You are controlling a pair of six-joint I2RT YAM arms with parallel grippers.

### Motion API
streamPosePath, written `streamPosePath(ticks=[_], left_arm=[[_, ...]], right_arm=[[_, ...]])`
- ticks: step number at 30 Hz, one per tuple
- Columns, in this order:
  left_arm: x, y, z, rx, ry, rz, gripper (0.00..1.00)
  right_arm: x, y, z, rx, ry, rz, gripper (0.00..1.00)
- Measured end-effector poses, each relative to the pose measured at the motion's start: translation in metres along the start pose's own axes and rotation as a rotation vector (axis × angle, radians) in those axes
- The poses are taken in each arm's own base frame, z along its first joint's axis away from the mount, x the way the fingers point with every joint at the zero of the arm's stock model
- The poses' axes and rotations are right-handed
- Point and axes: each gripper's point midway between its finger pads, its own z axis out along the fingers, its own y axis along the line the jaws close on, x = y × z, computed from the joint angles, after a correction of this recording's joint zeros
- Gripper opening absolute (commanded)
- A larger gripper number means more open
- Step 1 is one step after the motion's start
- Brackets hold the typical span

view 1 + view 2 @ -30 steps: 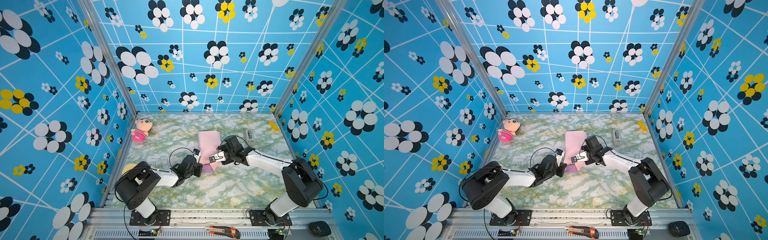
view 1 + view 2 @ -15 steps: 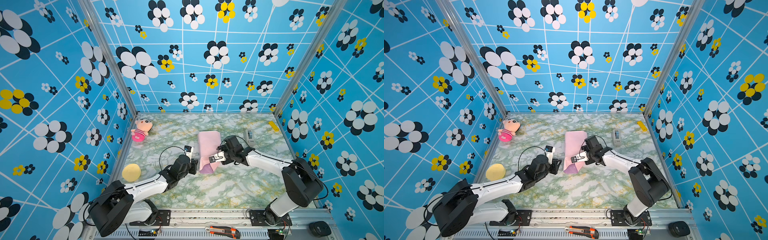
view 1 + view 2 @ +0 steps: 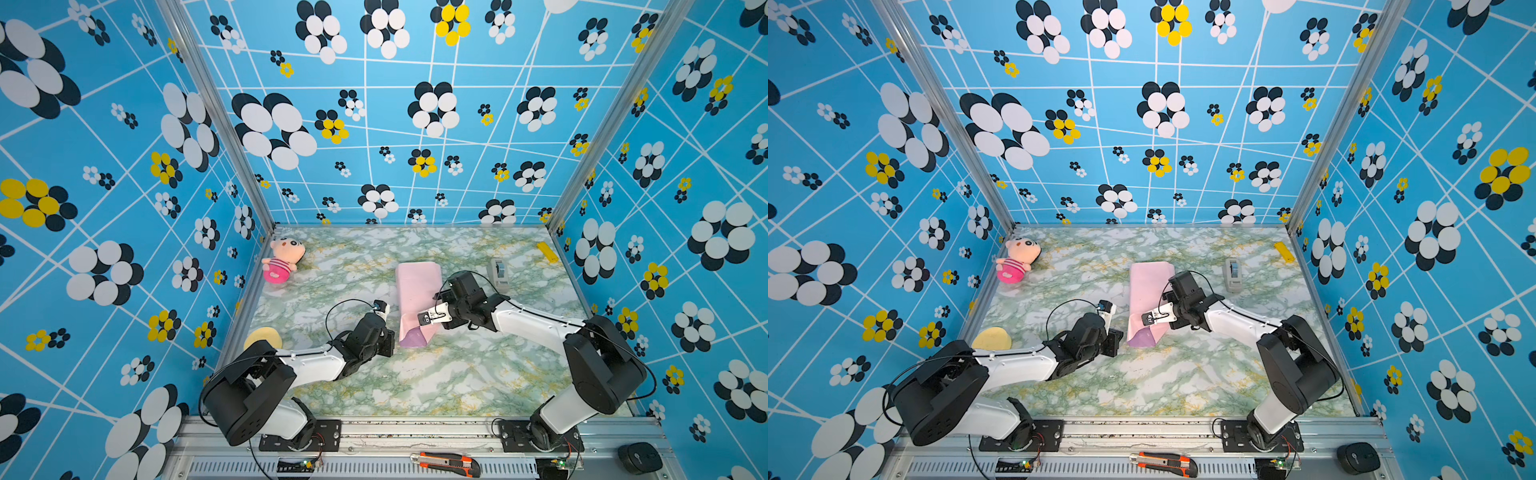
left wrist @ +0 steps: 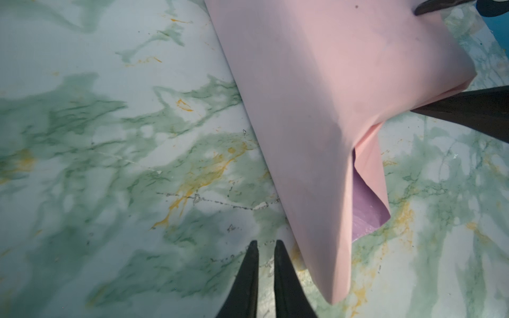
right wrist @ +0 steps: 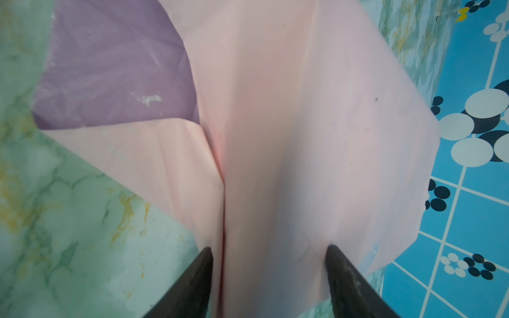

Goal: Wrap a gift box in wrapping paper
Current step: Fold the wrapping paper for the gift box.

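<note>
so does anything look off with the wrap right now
The wrapping paper is not closed at the end nearest the robot: a loose flap gapes there, showing the lilac face inside. The gift box is hidden.

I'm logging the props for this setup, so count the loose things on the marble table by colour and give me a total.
Pink: 2 (wrapping paper, plush doll)
Yellow: 2 (round pad, small block)
Grey: 1 (tape dispenser)
Total: 5
</note>
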Motion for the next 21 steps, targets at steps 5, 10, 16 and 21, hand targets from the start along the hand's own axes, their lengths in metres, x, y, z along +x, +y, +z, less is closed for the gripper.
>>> streamPosePath(ticks=[5, 10, 16, 21], left_arm=[[-0.005, -0.015, 0.009, 0.065, -0.012, 0.005, 0.14], [-0.009, -0.027, 0.013, 0.116, -0.024, 0.012, 0.14], [-0.019, -0.041, 0.019, 0.171, -0.046, 0.018, 0.14], [-0.017, -0.042, 0.026, 0.179, -0.046, 0.016, 0.16]], right_arm=[[0.000, 0.000, 0.000, 0.000, 0.000, 0.000, 0.66], [0.000, 0.000, 0.000, 0.000, 0.000, 0.000, 0.66], [0.000, 0.000, 0.000, 0.001, 0.002, 0.004, 0.65], [0.000, 0.000, 0.000, 0.001, 0.002, 0.007, 0.65]])
